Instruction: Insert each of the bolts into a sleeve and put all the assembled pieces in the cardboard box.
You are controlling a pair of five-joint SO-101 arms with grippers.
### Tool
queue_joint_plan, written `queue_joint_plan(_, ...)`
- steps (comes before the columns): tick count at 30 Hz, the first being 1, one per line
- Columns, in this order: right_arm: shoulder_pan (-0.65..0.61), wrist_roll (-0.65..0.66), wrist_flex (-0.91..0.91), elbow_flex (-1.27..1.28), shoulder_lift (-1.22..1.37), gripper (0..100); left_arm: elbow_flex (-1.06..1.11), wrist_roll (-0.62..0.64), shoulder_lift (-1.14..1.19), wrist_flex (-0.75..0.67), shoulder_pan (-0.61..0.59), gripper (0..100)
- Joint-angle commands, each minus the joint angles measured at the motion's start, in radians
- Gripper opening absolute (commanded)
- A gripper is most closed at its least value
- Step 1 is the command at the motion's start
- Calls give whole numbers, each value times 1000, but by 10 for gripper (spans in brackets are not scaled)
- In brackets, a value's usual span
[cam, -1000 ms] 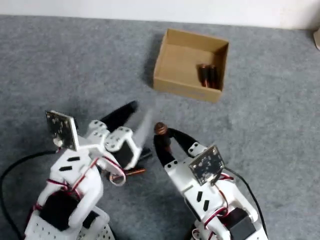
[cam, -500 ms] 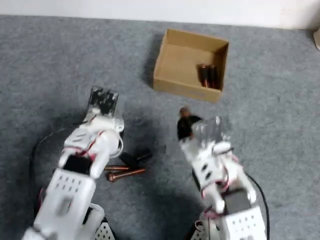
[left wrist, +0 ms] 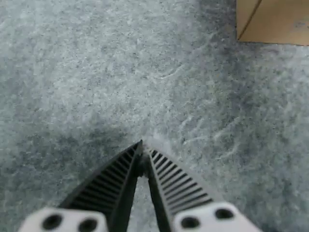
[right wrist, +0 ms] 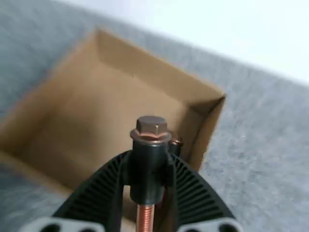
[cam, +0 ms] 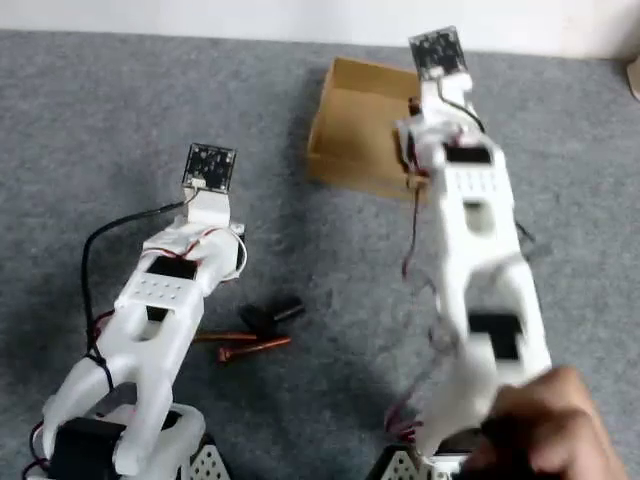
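My right gripper (right wrist: 149, 160) is shut on a black sleeve (right wrist: 148, 169) with a copper bolt (right wrist: 151, 127) through it, held above the open cardboard box (right wrist: 145, 67). Another copper-headed piece (right wrist: 176, 142) shows just behind it, in the box's corner. From above, the right arm (cam: 470, 200) stretches out over the box (cam: 345, 172). My left gripper (left wrist: 141, 149) is shut on nothing, low over bare carpet, with a box corner (left wrist: 270, 21) beyond it. Two loose copper bolts (cam: 252, 346) and black sleeves (cam: 270, 313) lie beside the left arm (cam: 175, 290).
Grey carpet (cam: 120, 110) covers the whole table. A white wall edge runs along the far side. The loose parts lie close to the left arm's base, between the two arms.
The right arm has stretched forward, carrying the sleeved bolt from the middle of the table to above the box. The left arm has come down lower and shifted to the left.
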Motion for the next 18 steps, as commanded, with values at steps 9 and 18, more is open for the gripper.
queue_joint_plan(9, -13, 8, 509, -1457, 883, 5, -44, 6, 1, -21, -7, 7)
queue_joint_plan(18, -38, 9, 697, -1547, 944, 241, -44, 8, 1, -21, -5, 7)
